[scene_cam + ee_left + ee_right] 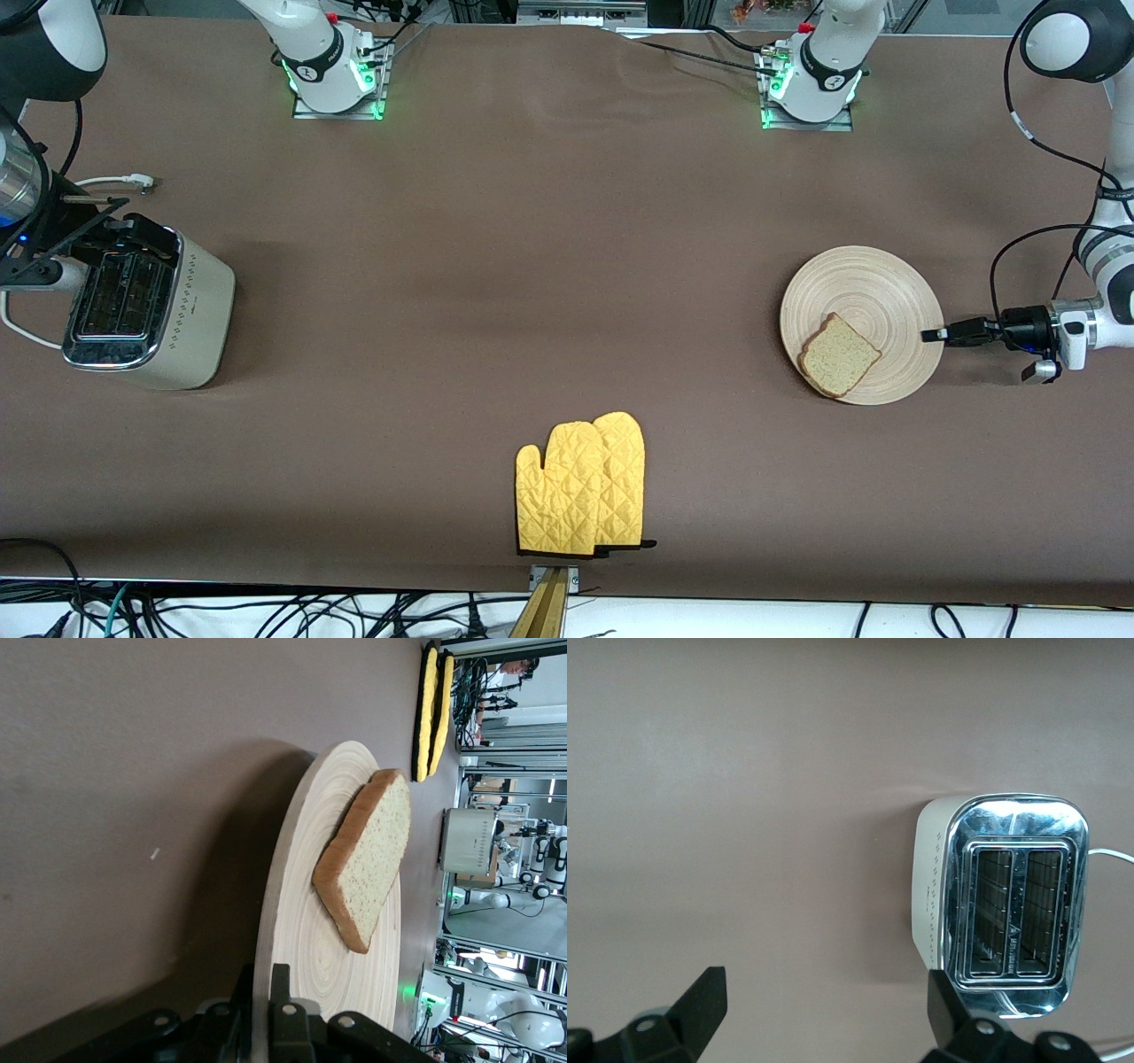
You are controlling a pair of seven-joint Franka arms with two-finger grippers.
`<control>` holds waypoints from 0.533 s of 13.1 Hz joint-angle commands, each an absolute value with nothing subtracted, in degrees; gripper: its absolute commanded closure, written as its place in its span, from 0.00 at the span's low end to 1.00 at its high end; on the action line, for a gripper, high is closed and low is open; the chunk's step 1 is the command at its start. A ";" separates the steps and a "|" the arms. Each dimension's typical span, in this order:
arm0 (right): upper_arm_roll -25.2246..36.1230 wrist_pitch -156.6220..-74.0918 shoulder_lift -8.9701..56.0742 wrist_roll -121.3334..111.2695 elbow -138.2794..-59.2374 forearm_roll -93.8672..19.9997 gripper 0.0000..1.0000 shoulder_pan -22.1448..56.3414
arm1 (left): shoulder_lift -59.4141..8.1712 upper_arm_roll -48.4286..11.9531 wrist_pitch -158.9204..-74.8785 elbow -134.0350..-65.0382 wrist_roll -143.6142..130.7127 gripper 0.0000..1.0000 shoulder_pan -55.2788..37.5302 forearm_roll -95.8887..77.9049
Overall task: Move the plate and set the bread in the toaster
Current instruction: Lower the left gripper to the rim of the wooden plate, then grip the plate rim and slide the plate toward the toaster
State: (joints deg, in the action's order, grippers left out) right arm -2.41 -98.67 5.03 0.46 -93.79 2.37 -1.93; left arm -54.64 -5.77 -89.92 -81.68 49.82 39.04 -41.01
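The pale wooden plate [864, 288] lies toward the left arm's end of the table. The bread [838, 354] rests on the part of it nearer the front camera. My left gripper [928, 335] comes in low from the table's end and is shut on the plate's rim, one finger above it and one below [263, 992]. In the left wrist view the bread [368, 859] lies flat on the plate [310, 939]. The cream toaster [146, 310] stands at the right arm's end, both slots showing [1010, 895]. My right gripper [133, 232] hangs open well above the toaster's top [828, 1001].
A pair of yellow quilted oven mitts [580, 483] lies near the table's front edge, midway along it. The toaster's white cord [115, 182] trails on the brown table farther from the front camera than the toaster. Both arm bases stand along the back edge.
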 commanded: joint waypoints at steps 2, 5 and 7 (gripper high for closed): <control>-2.37 -98.52 6.06 1.49 -92.20 1.58 0.00 -2.20 | -53.62 -9.47 -83.41 -79.54 49.40 1.00 37.63 -41.75; -2.11 -100.54 6.24 1.49 -92.20 1.50 0.00 -2.37 | -53.61 -15.28 -87.69 -79.54 49.48 1.00 32.02 -41.92; -2.02 -100.46 6.41 1.23 -92.29 1.49 0.00 -2.37 | -53.61 -16.52 -90.17 -79.54 49.57 1.00 26.22 -42.01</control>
State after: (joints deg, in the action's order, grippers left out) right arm -1.99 -100.66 5.65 0.88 -93.71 2.37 -2.05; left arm -54.41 -15.96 -89.86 -79.77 49.60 30.51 -41.01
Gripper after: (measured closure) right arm 0.000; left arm 0.912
